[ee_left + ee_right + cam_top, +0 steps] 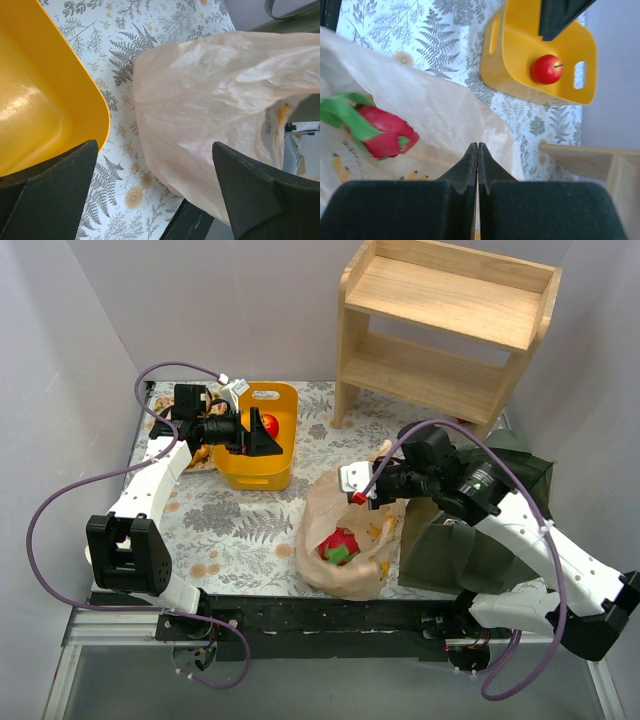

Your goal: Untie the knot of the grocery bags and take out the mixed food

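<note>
**Right pincer shut at the bag top, left pincer wide open over the bin**

Right pincer (477,148): fingers pressed flat together, no gap. The tips sit right against the thin tan film of the bag (345,540). Can't tell if any film is pinched between them.

Just behind this pincer in the top view a small bunched tan twist sticks up, a loose end of the open bag's film.

The bag slumps on the floral tabletop (117,75), crinkled and half see-through. Red-and-green produce (382,131) lies inside, bright red body with green leafy flaps, near the bag's middle. There are small yellow marks on the film beside it.

A dark green tote (470,540) is just to the bag's right, touching it.

Left pincer (154,146): jaws spread as wide as they go, nothing between them. It hovers over the yellow bin (45,100).

A red apple (546,69) lies in the bin, well apart from the bag. A wooden shelf (440,330) stands at the back right.
</note>
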Robot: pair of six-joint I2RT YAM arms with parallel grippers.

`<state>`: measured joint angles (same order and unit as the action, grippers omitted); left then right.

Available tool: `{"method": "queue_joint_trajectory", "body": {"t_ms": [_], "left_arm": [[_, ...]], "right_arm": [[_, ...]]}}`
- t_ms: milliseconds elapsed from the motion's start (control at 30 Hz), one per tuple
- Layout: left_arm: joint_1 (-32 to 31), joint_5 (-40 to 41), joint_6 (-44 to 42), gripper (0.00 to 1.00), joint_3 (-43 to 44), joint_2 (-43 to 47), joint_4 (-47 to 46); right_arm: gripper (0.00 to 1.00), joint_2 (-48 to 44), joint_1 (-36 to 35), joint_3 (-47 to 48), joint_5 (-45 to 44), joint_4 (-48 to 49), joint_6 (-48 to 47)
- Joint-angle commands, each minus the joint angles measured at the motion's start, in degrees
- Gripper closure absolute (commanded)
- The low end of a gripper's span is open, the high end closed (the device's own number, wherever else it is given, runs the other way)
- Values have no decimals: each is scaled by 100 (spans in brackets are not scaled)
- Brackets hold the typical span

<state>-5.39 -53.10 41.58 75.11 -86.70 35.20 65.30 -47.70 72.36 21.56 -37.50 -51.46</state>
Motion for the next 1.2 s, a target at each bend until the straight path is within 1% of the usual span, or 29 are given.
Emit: {"method": "queue_joint_trajectory", "body": {"t_ms": [0, 100, 167, 267, 367, 433, 500, 567, 667, 733, 833, 867, 900, 967, 1033, 1100, 1167], "left_arm": [[3, 46, -19, 2, 241, 100, -119], [3, -130, -10, 2, 294, 74, -101], [3, -122, -1, 2, 276, 56, -119], [3, -34, -1, 2, 250, 12, -119], [3, 54, 8, 2, 276, 21, -101], [3, 133, -1, 2, 267, 30, -49], [3, 168, -36, 2, 267, 65, 82], [3, 212, -124, 2, 241, 100, 162], [-6, 309, -194, 2, 110, 223, 242], [-6, 335, -177, 2, -40, 293, 224], [-6, 397, -159, 2, -102, 338, 241], [-6, 423, -185, 2, -76, 346, 276], [3, 502, -273, 2, -41, 329, 390], [-6, 590, -352, 2, 82, 320, 513], [3, 696, -458, 2, 144, 329, 628], [-6, 731, -502, 2, 144, 355, 672], [-6, 731, -520, 2, 83, 373, 655]], "right_arm": [[99, -254, -28, 480, -11, -574, 181], [99, -377, -29, 402, -38, -610, 110], [99, -421, -29, 69, 49, -592, 128], [99, -500, -29, -669, 453, -417, -3], [99, -405, -37, -1170, 936, -433, -451], [99, -246, -64, -1241, 1366, -836, -846], [99, 17, -90, -1215, 1526, -1197, -1382], [99, 236, -99, -1163, 1526, -1609, -1672], [99, 326, -108, -1215, 1491, -1779, -1779], [92, 308, -125, -1426, 1684, -1726, -1937], [86, 369, -301, -1470, 1860, -1770, -2227], [86, 404, -336, -1435, 1895, -1866, -2271], [86, 448, -380, -1374, 1861, -2110, -2298], [90, 580, -415, -1172, 1651, -2428, -2342], [91, 563, -415, -1005, 1325, -2569, -1967], [91, 467, -415, -995, 1245, -2797, -2156], [89, 256, -415, -1275, 1350, -2703, -2403]]}}
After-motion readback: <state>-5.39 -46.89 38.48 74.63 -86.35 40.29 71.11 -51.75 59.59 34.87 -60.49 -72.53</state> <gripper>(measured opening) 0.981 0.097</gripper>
